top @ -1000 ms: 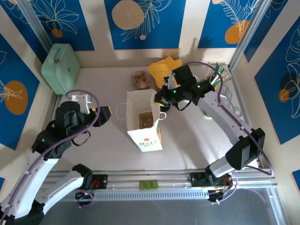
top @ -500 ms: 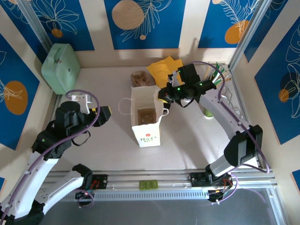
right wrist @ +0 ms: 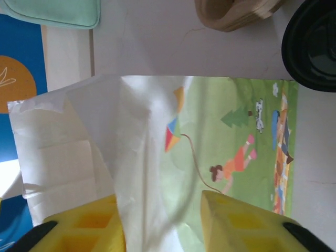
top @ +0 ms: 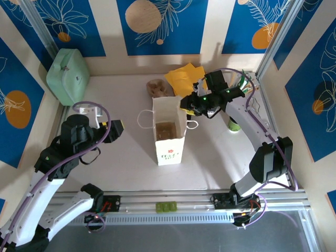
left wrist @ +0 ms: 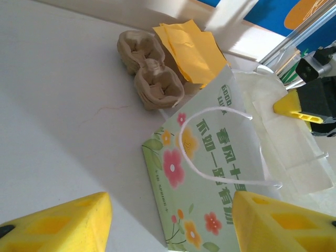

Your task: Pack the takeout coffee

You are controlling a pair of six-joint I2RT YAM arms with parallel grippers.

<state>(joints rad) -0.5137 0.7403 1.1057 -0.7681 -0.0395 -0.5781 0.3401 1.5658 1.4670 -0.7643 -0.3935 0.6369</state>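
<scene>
A white paper bag [top: 169, 137] with flower and kite prints stands upright and open-topped in the middle of the table. It also shows as the bag [left wrist: 210, 184] in the left wrist view and the bag [right wrist: 226, 147] in the right wrist view. My right gripper [top: 189, 105] is at the bag's upper right edge. Seen close, the right gripper [right wrist: 163, 202] is open, its yellow fingers apart on either side of the bag's thin wall. My left gripper [top: 116, 128] waits left of the bag, open and empty [left wrist: 170, 202]. A light-green cup side, apparently the takeout coffee [top: 233, 125], peeks out beside my right forearm, its top hidden.
A mint-green case [top: 68, 76] sits at the back left. A brown pulp cup carrier [top: 157, 89] and yellow napkins [top: 184, 76] lie behind the bag. A yellow cup of straws [top: 242, 86] stands at the back right. A dark round rim [right wrist: 312, 44] sits beside the bag.
The bag has gone from tilted to upright and shifted slightly right. My right gripper moved back and to the right, and its jaws opened from shut on the bag's edge. The left arm stayed still.
</scene>
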